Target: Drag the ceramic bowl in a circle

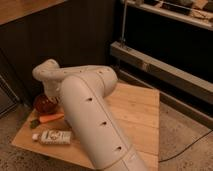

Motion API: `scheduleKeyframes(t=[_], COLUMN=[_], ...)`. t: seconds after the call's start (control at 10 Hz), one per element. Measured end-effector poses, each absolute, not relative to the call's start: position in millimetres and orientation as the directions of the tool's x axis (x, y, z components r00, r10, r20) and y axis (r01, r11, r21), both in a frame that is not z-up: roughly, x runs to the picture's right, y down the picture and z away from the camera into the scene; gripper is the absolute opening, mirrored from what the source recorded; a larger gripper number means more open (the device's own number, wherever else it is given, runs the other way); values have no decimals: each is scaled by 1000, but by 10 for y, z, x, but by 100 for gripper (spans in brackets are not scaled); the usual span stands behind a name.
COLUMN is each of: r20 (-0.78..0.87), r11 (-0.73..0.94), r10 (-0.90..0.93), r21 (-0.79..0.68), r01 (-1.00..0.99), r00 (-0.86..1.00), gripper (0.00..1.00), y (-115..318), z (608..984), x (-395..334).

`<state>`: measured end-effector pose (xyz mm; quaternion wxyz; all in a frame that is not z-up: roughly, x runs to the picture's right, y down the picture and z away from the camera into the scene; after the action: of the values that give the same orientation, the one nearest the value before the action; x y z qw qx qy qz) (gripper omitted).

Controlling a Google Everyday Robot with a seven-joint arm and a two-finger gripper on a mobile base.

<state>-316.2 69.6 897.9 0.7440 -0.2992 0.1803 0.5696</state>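
The ceramic bowl (43, 104), small, round and glossy red-orange, sits at the far left of the wooden table (135, 112). My white arm reaches across the table from the lower right and bends down at its wrist. The gripper (52, 96) hangs from that wrist right at the bowl's right rim, mostly hidden by the arm. I cannot tell whether it touches the bowl.
An orange carrot (50, 118) with a green top lies just in front of the bowl. A white bottle (54, 136) lies on its side near the table's front left edge. A dark wall stands behind, and a metal shelf rail (165, 67) to the right.
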Motion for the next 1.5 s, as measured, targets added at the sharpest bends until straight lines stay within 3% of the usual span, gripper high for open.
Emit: scheduleKeyframes(t=[0.3, 0.9, 1.5], r20=[-608, -565, -585], r11=[191, 275, 264], r10=[737, 756, 757], r21=[-232, -184, -135], r01=[-954, -944, -955], r00=[295, 331, 292], gripper=[0, 0, 0], y=[594, -144, -324], z=[9000, 8911, 9235], x=[-3201, -3335, -3097])
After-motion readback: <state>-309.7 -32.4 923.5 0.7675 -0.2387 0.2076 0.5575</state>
